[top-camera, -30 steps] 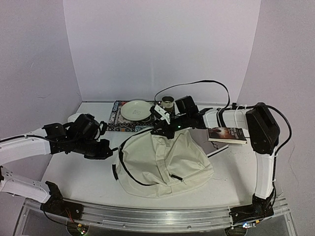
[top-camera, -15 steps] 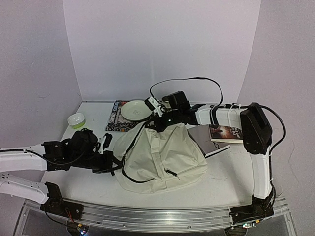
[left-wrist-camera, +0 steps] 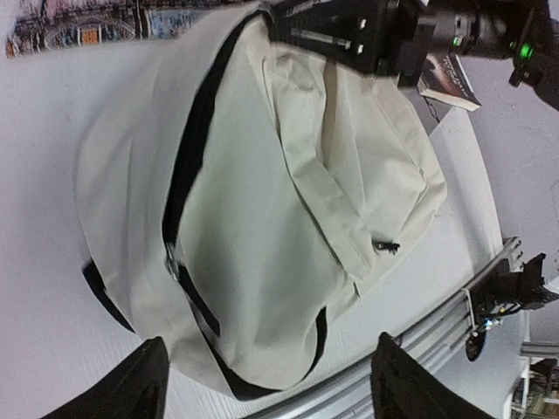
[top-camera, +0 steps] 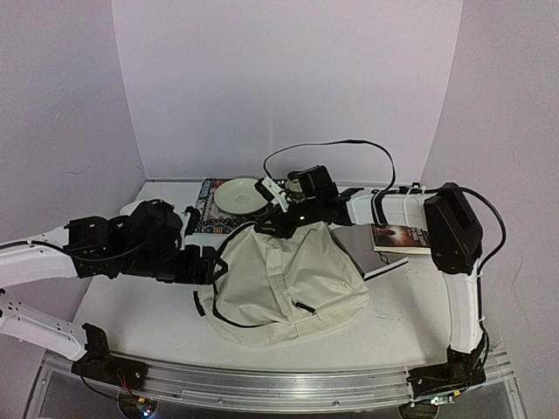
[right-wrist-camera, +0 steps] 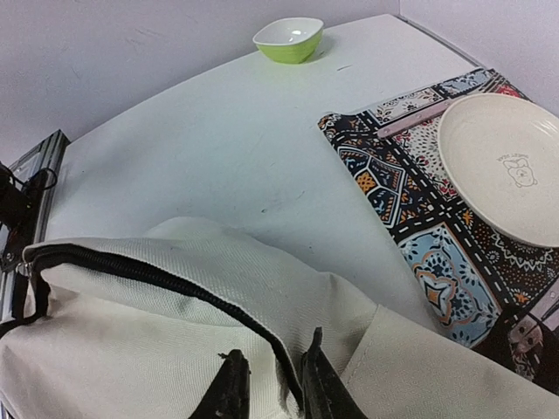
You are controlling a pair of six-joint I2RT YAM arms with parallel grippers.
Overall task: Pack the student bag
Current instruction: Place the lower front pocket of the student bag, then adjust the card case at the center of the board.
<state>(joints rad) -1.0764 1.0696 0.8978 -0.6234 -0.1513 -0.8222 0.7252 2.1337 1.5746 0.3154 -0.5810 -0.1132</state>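
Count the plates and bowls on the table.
2: a cream plate on the patterned mat, and a green bowl beyond the mat's left edge. Others may be hidden.

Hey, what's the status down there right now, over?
Left gripper open beside student bag. Right gripper pinching its top edge. Book lies outside, beside it.

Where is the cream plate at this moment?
In the top view, the cream plate lies on the patterned mat at the far side of the table, slightly left of centre, just behind the student bag.
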